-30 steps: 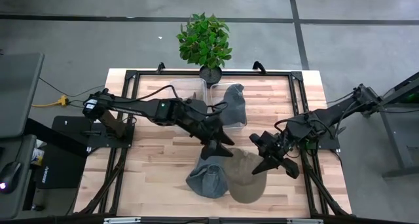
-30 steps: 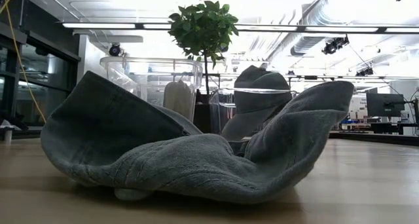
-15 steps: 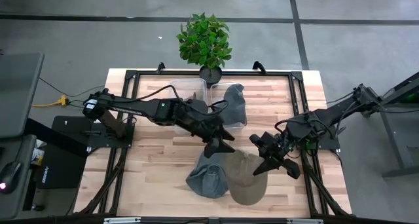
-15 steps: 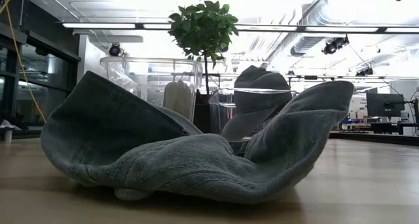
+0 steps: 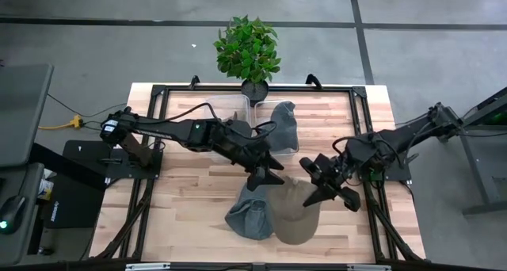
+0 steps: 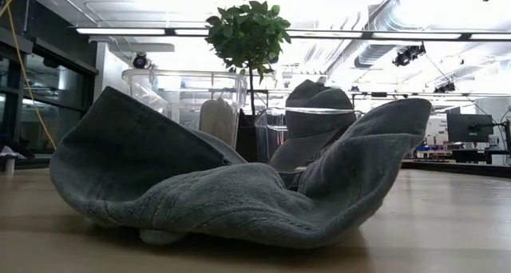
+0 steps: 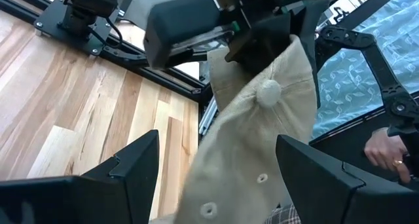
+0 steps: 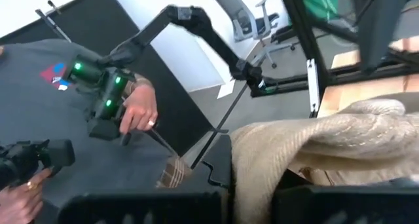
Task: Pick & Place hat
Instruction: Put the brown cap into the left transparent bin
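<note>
The grey cloth hat [image 6: 231, 197] lay closest to the low camera, slumped on the wooden table [image 6: 447, 225] and filling most of that view. It looked just the same as a second before. From above, this grey cloth hat [image 5: 249, 218] sat near the front edge of the table, touching the tan cap [image 5: 297, 215] beside it.

The right gripper [image 5: 331, 185] was pinched tight on the right edge of the tan cap. A second earlier it was a little more to the right and nearer the front. Now it had moved a bit toward the middle and the back, and the cap's edge had come along with it, so the cap looked more lifted and stretched. The right wrist view showed the cap's tan fabric [image 8: 308, 145] bunched up right at the gripper.

The left gripper [image 5: 265, 178] hung just behind the two hats, near the middle of the table, with its fingers [image 7: 124, 165] spread wide and holding nothing. It had pulled back a little since a second before. In its wrist view the tan cap [image 7: 255, 152] with its top button showed between the fingers, held up by the other gripper.

Farther back, a darker grey hat [image 5: 283, 127] rested in a clear plastic bin [image 5: 238, 104]. At the back edge stood a potted plant [image 5: 248, 49].

In the room beyond, a person's hand [image 8: 137, 116] held a control handle.
</note>
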